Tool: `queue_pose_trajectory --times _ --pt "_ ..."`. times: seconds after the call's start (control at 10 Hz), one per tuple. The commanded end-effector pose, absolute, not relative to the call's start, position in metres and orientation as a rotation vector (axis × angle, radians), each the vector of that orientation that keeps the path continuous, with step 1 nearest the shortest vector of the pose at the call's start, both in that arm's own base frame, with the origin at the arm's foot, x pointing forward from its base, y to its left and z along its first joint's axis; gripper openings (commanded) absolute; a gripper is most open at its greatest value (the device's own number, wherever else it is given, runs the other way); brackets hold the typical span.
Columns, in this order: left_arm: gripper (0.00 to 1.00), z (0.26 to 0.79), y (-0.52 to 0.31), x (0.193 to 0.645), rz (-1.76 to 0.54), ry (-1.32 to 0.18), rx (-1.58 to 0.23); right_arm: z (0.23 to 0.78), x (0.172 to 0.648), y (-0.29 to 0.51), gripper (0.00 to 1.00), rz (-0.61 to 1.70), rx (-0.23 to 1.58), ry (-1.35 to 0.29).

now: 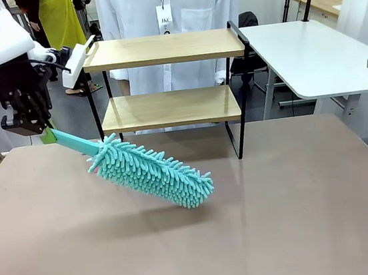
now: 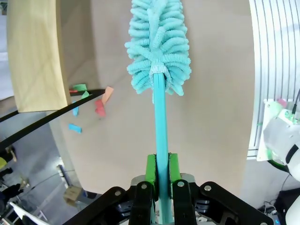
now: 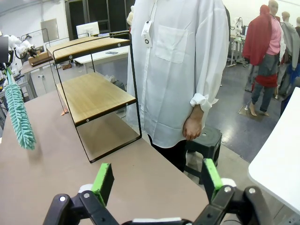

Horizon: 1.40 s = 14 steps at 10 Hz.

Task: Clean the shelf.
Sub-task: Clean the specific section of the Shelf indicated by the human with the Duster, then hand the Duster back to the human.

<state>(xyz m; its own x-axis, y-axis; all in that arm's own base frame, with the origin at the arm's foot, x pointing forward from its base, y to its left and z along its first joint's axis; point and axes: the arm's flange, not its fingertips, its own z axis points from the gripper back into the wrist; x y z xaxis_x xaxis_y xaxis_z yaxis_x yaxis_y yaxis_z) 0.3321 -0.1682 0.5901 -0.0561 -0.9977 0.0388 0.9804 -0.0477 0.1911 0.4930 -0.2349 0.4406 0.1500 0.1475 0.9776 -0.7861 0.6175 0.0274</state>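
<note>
A: What did the left edge of the front view hold?

B: The left gripper [image 1: 43,131] hung there, its fingers [image 2: 150,169] clamped on the turquoise handle of a duster [image 1: 149,170]. The handle slanted down toward the middle, and the fluffy head hung just over the brown tabletop [image 1: 197,243], its shadow lying beneath it.

A: And the shelf?

B: The shelf [image 1: 167,79] stood at the upper middle of the frame, on the far part of the tabletop, with two pale wooden boards in a thin black frame. The duster head was in front of it and lower left of it, not touching.

A: Anyone behind it?

B: A person in a white shirt [image 3: 173,70] stood just behind the shelf, one hand [image 3: 192,127] hanging down.

A: The other arm?

B: In the right wrist view the right gripper [image 3: 157,180] sat at the bottom edge, green-padded fingers wide apart, with nothing between them.

A: Anything else?

B: Small coloured paper scraps [image 2: 89,105] lay on the tabletop in the left wrist view, at its middle left.
</note>
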Motion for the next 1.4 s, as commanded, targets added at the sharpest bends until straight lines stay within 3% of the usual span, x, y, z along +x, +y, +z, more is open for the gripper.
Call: queue_pose_trajectory --times 0.0,0.8,1.3 --pt "0.13 0.591 -0.166 0.33 -1.622 -0.202 0.104 0.444 0.493 -0.233 1.0 0.742 0.63 -1.251" --pt "0.13 0.591 -0.168 0.332 -1.617 -0.188 0.117 0.441 0.493 -0.235 1.0 0.739 0.633 -1.248" --pt "0.13 0.563 -0.137 0.33 -1.616 -0.431 -0.119 0.503 0.47 -0.128 1.0 0.944 1.056 -1.022"
